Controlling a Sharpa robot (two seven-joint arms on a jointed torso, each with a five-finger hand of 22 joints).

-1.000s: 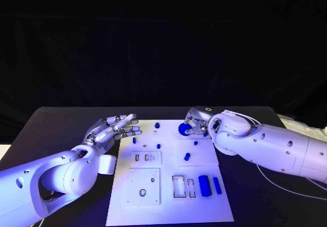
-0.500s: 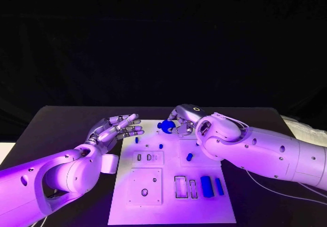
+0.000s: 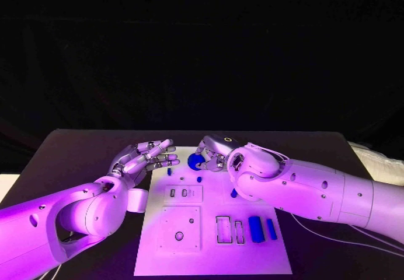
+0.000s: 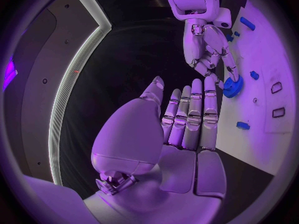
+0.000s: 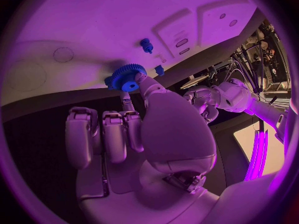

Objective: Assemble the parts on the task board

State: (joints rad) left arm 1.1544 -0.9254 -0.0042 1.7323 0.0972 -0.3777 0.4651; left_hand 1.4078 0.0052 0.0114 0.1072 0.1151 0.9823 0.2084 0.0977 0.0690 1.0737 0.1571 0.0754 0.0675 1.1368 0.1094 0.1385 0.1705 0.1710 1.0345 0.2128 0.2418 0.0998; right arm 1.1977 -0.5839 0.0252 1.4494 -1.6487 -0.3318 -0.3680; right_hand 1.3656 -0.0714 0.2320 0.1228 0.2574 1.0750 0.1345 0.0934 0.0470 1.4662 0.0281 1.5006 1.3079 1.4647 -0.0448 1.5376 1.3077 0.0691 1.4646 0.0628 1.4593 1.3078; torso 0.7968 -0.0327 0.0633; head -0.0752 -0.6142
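Observation:
My right hand (image 3: pixel 215 153) pinches a blue gear (image 3: pixel 196 162) above the far end of the white task board (image 3: pixel 211 245). In the right wrist view the gear (image 5: pixel 126 78) sits at the fingertips of that hand (image 5: pixel 134 134), over the board (image 5: pixel 93 20). My left hand (image 3: pixel 150 156) hovers by the board's far left corner, fingers apart and holding nothing, a short gap from the gear. The left wrist view has the left hand (image 4: pixel 184 129) stretched towards the right hand (image 4: pixel 209 47) and its gear (image 4: pixel 231 87).
Two long blue blocks (image 3: pixel 255 228) (image 3: pixel 270 229) lie at the board's near right, beside empty rectangular slots (image 3: pixel 222 228). Small blue parts (image 3: pixel 234 192) (image 3: pixel 169 172) sit further up the board. A blue peg (image 5: pixel 146 45) stands on the board near the gear.
My right hand has carried the gear leftwards across the board's far end, closer to the left hand. The left hand has stayed about where it was.

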